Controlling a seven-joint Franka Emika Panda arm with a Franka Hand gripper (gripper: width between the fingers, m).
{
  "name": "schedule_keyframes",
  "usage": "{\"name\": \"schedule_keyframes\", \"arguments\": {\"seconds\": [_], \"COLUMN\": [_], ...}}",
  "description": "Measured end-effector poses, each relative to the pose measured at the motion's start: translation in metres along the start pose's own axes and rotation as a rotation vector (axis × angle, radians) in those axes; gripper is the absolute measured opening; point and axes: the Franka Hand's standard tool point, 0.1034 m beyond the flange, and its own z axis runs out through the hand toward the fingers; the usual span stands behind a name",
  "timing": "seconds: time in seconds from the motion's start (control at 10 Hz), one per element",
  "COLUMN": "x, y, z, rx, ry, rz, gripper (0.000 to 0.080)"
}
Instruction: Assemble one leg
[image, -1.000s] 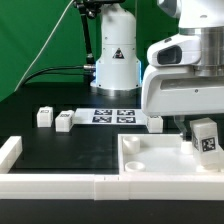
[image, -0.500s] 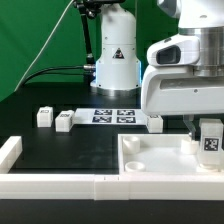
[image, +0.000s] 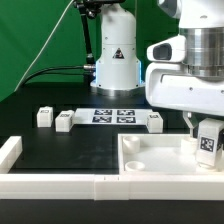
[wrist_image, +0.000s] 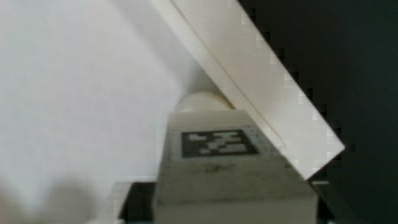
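Hand clamped on the small white stubby plastic leg with its square tag, low over the big flat white square panel at the front edge of the black surface. Likely risk: a tilted entry jams against the panel wall. Green backdrop stands beyond the back edge, robot base just inside it.

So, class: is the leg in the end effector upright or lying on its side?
Roughly upright: the leg stands taller than wide in the end effector, tag facing the camera, over the panel. Whether it's socketed: cannot tell.
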Motion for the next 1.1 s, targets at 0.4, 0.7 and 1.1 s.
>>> {"name": "schedule_keyframes", "arguments": {"seconds": [0.4, 0.7, 1.1], "x": [-0.0018, -0.0025, -0.0053], "y": [-0.0012, -0.0017, -0.0040], "z": [0.0004, 0.0006, -0.0003], "rx": [0.002, 0.002, 0.001], "ry": [0.006, 0.006, 0.008], "rz": [0.521, 0.506, 0.153], "gripper": [0.0291, 0.0292, 0.0635]}}
